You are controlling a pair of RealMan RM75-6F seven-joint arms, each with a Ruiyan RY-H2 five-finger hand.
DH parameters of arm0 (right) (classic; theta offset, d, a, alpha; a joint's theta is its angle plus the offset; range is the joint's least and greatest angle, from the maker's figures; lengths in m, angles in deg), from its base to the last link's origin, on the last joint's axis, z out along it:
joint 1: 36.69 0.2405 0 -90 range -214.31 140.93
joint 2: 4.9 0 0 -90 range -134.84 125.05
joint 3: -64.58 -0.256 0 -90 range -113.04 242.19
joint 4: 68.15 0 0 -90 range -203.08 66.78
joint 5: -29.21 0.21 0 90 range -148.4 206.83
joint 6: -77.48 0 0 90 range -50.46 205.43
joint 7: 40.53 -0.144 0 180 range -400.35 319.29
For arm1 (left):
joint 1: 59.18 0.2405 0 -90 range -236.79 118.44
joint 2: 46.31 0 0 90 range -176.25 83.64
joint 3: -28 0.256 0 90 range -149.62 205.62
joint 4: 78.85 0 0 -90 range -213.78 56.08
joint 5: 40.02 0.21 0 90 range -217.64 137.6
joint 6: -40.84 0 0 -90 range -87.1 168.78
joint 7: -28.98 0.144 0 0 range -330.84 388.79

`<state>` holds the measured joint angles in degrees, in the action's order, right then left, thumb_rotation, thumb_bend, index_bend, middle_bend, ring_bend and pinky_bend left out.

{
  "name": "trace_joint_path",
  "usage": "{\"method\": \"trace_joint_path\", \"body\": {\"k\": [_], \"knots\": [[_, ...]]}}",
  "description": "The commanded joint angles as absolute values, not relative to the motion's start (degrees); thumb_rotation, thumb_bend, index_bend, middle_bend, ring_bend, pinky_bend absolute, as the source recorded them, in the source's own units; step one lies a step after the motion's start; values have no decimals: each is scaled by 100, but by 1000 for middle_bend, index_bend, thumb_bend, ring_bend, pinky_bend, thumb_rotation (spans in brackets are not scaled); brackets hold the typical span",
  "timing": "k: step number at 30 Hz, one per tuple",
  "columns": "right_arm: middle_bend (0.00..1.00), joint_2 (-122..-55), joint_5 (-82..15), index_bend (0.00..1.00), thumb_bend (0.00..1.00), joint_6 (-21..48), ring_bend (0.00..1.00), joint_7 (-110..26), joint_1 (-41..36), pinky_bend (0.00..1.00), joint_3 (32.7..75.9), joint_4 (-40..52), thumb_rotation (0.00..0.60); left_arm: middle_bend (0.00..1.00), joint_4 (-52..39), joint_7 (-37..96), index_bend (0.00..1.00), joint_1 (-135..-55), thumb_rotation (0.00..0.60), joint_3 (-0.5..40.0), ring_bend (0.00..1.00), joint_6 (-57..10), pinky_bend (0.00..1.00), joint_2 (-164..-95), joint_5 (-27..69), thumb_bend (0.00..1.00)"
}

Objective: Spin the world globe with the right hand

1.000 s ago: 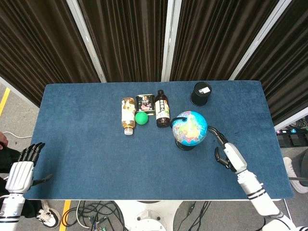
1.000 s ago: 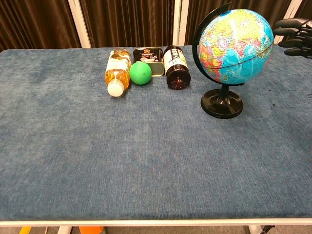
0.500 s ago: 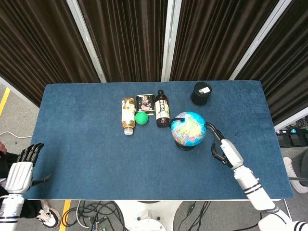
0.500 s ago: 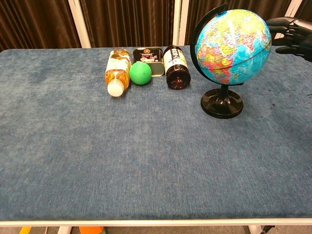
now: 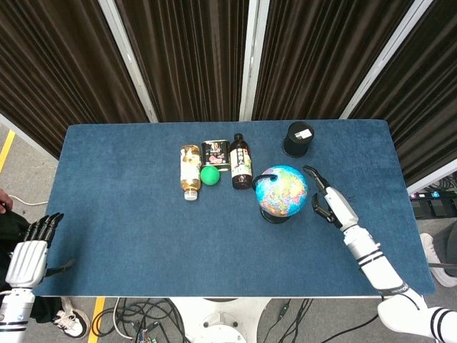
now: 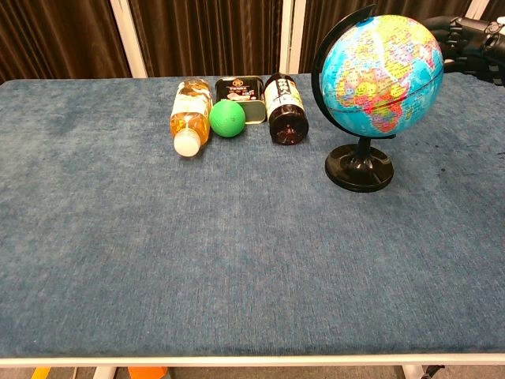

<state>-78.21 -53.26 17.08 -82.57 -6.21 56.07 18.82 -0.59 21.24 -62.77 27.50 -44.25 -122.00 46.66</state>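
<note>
a: head view first. where's the world globe (image 5: 282, 190)?

b: right of centre on the blue table (image 5: 128, 214), on a black stand. the right hand (image 5: 330, 204) is just beside its right side, fingers apart, tips reaching toward the sphere; whether they touch i cannot tell. the left hand (image 5: 30, 250) is in the lower left corner, off the table edge, fingers straight, holding nothing.

a: any writing?

b: too small to read. a dark bottle (image 5: 241, 161), a tin (image 5: 215, 153), a green ball (image 5: 209, 175) and a clear bottle (image 5: 189, 170) lie left of the globe; a black cylinder (image 5: 298, 138) stands above it.

a: chest view?

b: the globe (image 6: 384, 73) is glossy, in the upper right, with a round black base. dark fingers (image 6: 472, 43) sit at its right edge. the table is felt-like.
</note>
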Motion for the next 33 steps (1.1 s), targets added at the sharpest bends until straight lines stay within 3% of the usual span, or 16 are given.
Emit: {"method": "trace_joint_path", "body": {"k": [1, 9, 15, 33], "knots": [[0, -7785, -5502, 0, 814, 1431, 0, -8256, -758, 0, 5679, 1915, 127, 77, -63, 2122, 69, -6274, 600, 2750, 40, -4418, 113, -12200, 4659, 95], [0, -7678, -6289, 0, 821, 468, 0, -8030, -1349, 0, 6248, 2210, 126, 77, -47, 2144, 69, -6283, 600, 2752, 41, -4428, 113, -12207, 4691, 94], [0, -7763, -6526, 0, 827, 315, 0, -7934, -1483, 0, 6481, 2199, 129, 77, -7, 2185, 69, -6279, 600, 2754, 40, -4442, 113, -12197, 4701, 94], [0, -7788, -5973, 0, 840, 880, 0, -8108, -1095, 0, 6069, 2103, 127, 77, -22, 2157, 69, -6275, 600, 2742, 41, -4422, 113, -12193, 4669, 94]]}}
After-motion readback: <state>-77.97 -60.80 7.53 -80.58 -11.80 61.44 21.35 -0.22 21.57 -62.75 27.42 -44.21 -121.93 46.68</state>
